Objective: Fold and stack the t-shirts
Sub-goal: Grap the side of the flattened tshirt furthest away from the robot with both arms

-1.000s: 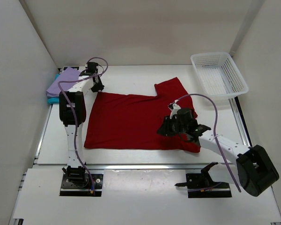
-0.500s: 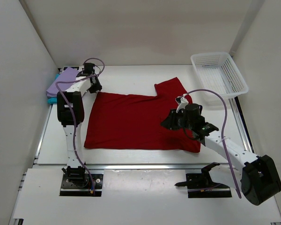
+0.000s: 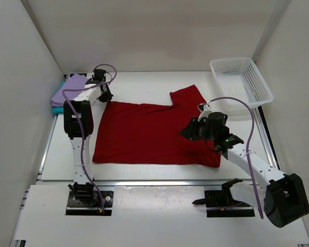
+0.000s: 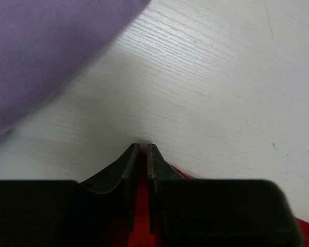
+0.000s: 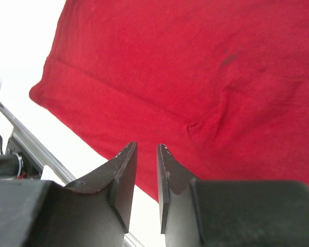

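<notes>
The dark red t-shirt (image 3: 144, 131) lies spread flat in the middle of the table, one sleeve pointing to the back right. My left gripper (image 3: 106, 95) is at its back left corner, shut on the red cloth (image 4: 138, 206) that shows between the jaws (image 4: 143, 149). The folded lavender t-shirt (image 3: 69, 88) lies on the teal one (image 3: 56, 109) at the far left; the lavender one also shows in the left wrist view (image 4: 41, 51). My right gripper (image 3: 187, 131) hovers over the shirt's right part (image 5: 195, 67), jaws a narrow gap apart and empty (image 5: 147, 148).
A white mesh basket (image 3: 240, 82) stands at the back right. A metal rail (image 5: 36, 149) runs along the table's near edge. White walls close in the left, back and right sides.
My right arm has moved a little right and back over the red shirt. My left gripper has stayed at the shirt's back left corner.
</notes>
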Action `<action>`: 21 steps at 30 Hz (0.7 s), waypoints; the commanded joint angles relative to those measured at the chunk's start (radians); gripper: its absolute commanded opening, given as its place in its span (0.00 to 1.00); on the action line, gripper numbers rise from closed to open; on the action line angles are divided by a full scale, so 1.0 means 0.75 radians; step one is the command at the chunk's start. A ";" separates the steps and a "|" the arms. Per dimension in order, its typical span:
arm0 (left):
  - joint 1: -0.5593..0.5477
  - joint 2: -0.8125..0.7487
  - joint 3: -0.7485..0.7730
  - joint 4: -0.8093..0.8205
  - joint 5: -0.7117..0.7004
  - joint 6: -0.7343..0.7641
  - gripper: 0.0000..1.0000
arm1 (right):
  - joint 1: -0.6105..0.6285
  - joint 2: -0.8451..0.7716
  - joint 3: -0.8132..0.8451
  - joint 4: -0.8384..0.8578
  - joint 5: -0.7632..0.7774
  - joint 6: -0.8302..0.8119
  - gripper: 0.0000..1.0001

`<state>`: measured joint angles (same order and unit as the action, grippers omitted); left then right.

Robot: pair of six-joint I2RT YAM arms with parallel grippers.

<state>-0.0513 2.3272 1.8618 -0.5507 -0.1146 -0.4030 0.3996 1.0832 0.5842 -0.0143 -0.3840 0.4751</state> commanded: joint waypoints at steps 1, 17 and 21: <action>-0.009 -0.043 -0.018 -0.043 -0.009 0.008 0.21 | -0.030 -0.062 0.064 0.058 -0.024 0.009 0.21; 0.011 -0.290 -0.330 0.223 0.071 -0.044 0.00 | -0.301 0.649 0.511 0.138 0.246 -0.079 0.00; 0.021 -0.327 -0.361 0.276 0.108 -0.052 0.00 | -0.361 0.964 0.824 0.091 0.305 -0.102 0.03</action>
<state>-0.0441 2.1777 1.6009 -0.4049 -0.0799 -0.4313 0.1547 1.6909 1.0790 0.0448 -0.2230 0.4347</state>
